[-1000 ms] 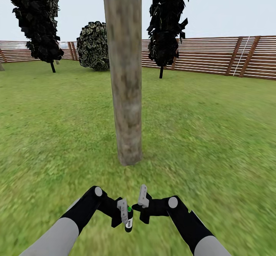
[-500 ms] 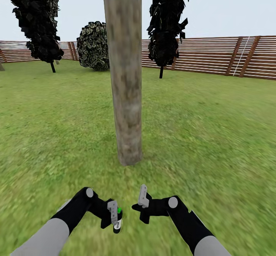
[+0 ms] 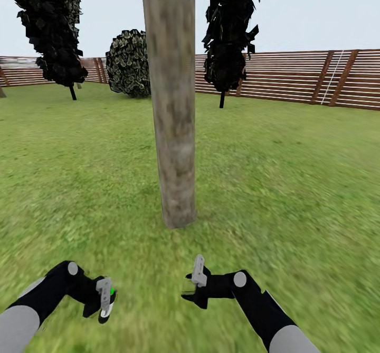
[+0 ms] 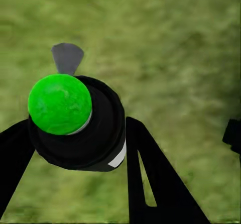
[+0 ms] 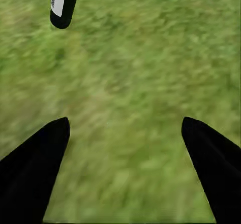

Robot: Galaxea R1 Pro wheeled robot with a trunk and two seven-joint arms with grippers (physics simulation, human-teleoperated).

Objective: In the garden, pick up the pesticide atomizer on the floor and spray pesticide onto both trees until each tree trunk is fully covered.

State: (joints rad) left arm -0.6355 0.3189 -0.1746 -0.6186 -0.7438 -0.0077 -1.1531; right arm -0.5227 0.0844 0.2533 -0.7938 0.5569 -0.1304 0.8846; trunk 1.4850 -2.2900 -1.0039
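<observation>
Pesticide atomizer [image 3: 107,306]: one black bottle with a bright green cap and a white label too small to read, clenched between the fingers of the left gripper [image 3: 105,300], low over the grass floor [image 3: 295,194]; its lower body is partly hidden by the fingers. From the left wrist, the atomizer [image 4: 75,121] is seen cap-first. The right gripper [image 3: 196,284] hangs nearby with fingers released, holding nothing. Beyond stands one thick grey-tan tree trunk [image 3: 171,99], its crown cut off at the top. Farther off are two dark slender trees, one round bush [image 3: 128,63] and the slatted wooden fence [image 3: 295,78].
</observation>
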